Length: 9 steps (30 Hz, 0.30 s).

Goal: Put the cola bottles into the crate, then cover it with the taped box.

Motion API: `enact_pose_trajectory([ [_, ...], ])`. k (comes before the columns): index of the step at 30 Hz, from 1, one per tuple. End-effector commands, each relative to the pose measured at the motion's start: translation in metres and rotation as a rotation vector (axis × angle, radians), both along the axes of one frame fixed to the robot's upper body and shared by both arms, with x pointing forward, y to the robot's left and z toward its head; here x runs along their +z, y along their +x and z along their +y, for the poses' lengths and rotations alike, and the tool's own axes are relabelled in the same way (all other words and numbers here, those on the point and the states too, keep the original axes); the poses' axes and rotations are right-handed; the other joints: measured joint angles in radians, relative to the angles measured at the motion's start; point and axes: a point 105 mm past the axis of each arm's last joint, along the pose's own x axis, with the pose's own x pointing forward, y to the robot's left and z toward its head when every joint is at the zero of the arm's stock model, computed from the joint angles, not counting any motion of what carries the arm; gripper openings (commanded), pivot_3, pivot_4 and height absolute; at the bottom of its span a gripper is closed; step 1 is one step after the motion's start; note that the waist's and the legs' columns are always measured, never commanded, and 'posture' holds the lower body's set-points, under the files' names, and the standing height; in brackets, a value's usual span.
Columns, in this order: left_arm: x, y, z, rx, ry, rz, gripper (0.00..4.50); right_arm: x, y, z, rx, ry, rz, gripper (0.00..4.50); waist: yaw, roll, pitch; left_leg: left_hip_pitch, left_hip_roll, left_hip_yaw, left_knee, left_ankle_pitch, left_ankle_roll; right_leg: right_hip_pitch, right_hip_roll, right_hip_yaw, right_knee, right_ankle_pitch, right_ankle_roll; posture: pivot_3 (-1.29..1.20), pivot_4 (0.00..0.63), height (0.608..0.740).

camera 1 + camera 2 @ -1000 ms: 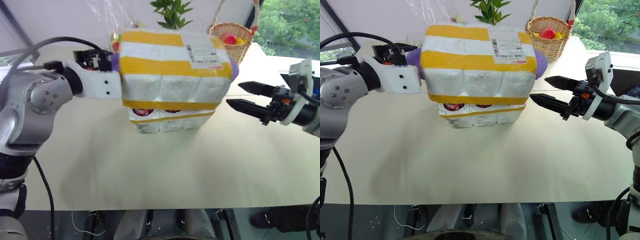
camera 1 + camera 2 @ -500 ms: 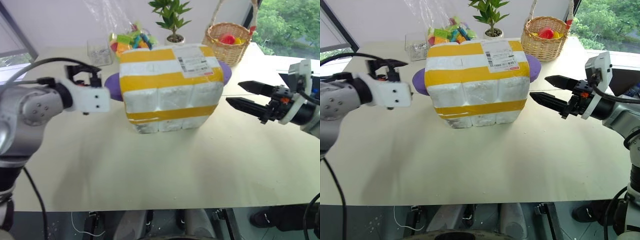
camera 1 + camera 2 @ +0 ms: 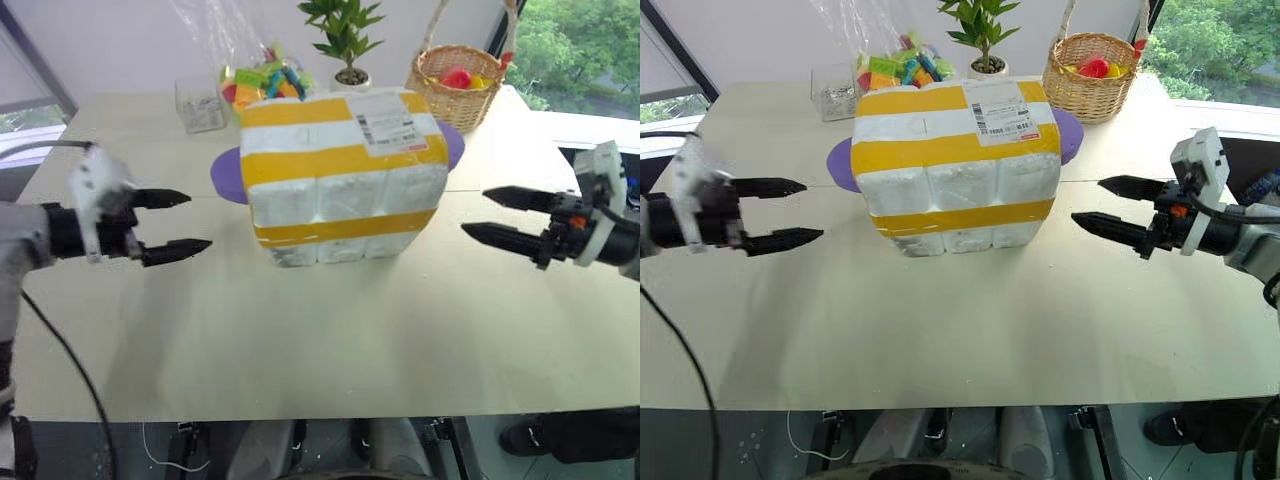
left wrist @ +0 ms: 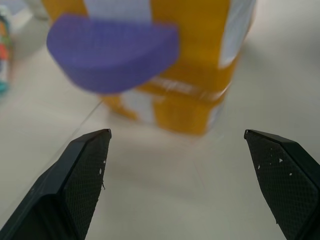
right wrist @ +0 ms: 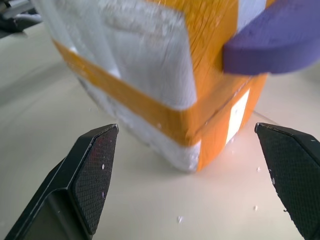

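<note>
The taped box, white foam banded in broad yellow tape with a shipping label on top, stands upper centre of the head views on the pale surface, seated squarely over the crate; only a low strip of white foam below the bottom yellow band hints at the crate beneath, and where one ends and the other begins cannot be told. The cola bottles are hidden from sight, presumably enclosed inside. A purple handle juts from each end of the box.

The left claw hangs at the left edge of the frame, its two black fingers spread wide and empty, well apart from the box. The right claw hangs at the right edge, likewise spread wide and holding nothing, also clear of the box. Both point inward at the box ends.

In the upper background sit a wicker basket of fruit, a potted plant, a clear bag of coloured items and a small clear container.

By the look of it the task is essentially finished: box down, cover on, both claws free. Nothing appears left but to draw the arms away.
</note>
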Motion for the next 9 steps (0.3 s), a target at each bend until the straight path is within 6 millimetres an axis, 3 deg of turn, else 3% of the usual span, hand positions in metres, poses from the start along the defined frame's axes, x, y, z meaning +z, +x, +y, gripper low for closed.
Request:
enact_pose_trajectory([
  [1, -0.006, -0.022, 0.000, -0.118, 0.015, 0.096, 4.47, 0.011, -0.004, -0.001, 0.017, -0.034, -0.055, 4.50, -0.006, 0.003, -0.001, 0.002, 0.000, 0.001, -0.001, 0.000, 0.000, 0.001, 0.000, 0.000, 0.000, 0.000, 0.000, 0.00, 0.150, 0.732],
  [9, -0.005, -0.009, -0.005, -0.070, -0.003, 0.064, 4.47, 0.002, 0.001, 0.008, 0.033, -0.014, -0.051, 4.50, 0.005, 0.002, 0.000, 0.008, 0.001, 0.001, -0.002, 0.000, 0.000, 0.007, -0.001, 0.002, -0.002, 0.000, -0.001, 0.00, 0.150, 0.732],
])
